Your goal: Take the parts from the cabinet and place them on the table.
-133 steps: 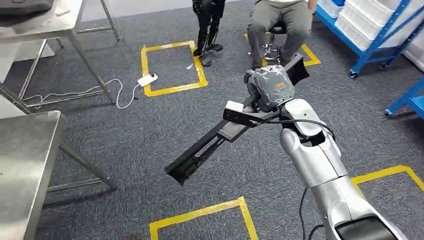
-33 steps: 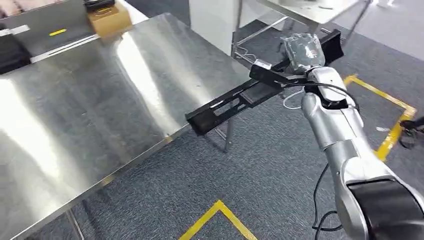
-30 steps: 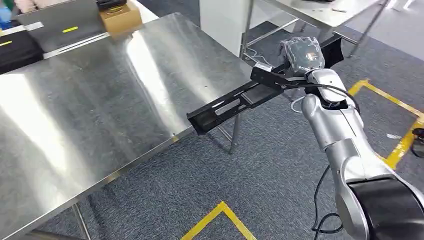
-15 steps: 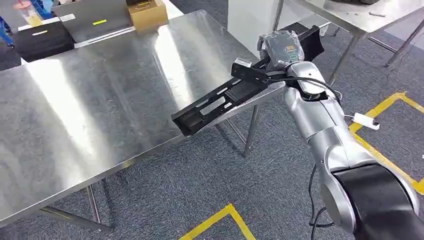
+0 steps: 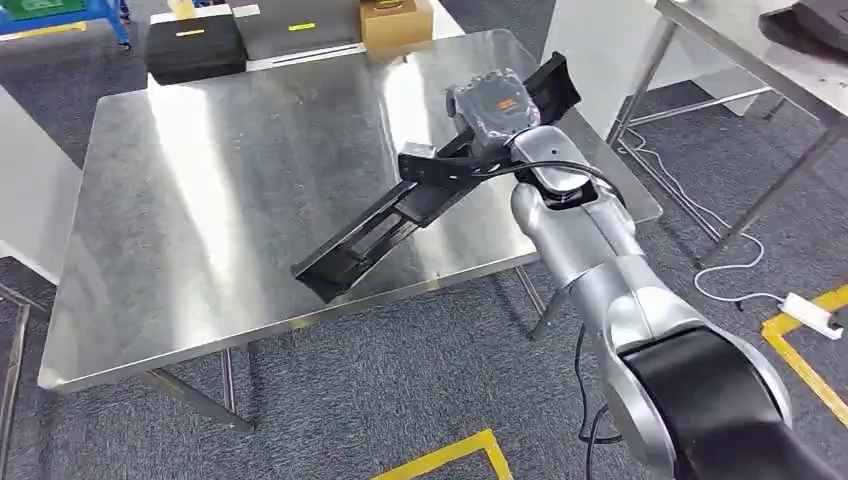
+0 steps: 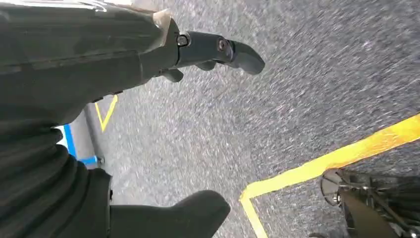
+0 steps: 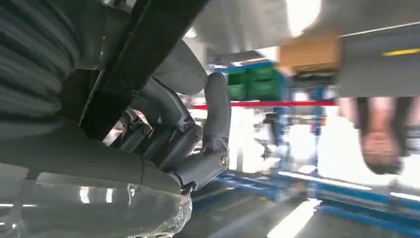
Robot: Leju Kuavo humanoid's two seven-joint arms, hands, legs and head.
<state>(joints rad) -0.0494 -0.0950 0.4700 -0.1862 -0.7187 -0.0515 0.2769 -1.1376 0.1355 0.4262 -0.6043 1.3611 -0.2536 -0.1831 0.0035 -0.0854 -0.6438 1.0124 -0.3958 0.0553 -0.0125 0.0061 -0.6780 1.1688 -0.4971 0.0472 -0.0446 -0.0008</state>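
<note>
Now over table (image 5: 200,190), right hand (image 5: 490,105) grips part (image 5: 400,215)

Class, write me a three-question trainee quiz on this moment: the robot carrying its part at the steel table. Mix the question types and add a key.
1. True or false: the long black part already lies flat on the steel table.
2. Which hand grips the part? A) left hand B) right hand C) both
3. Fill in: past the table's far edge stand a black case and a brown ______.

Key:
1. False. The right hand holds it slanting above the tabletop.
2. B. The left hand hangs over the carpet, holding nothing.
3. Box.
</note>
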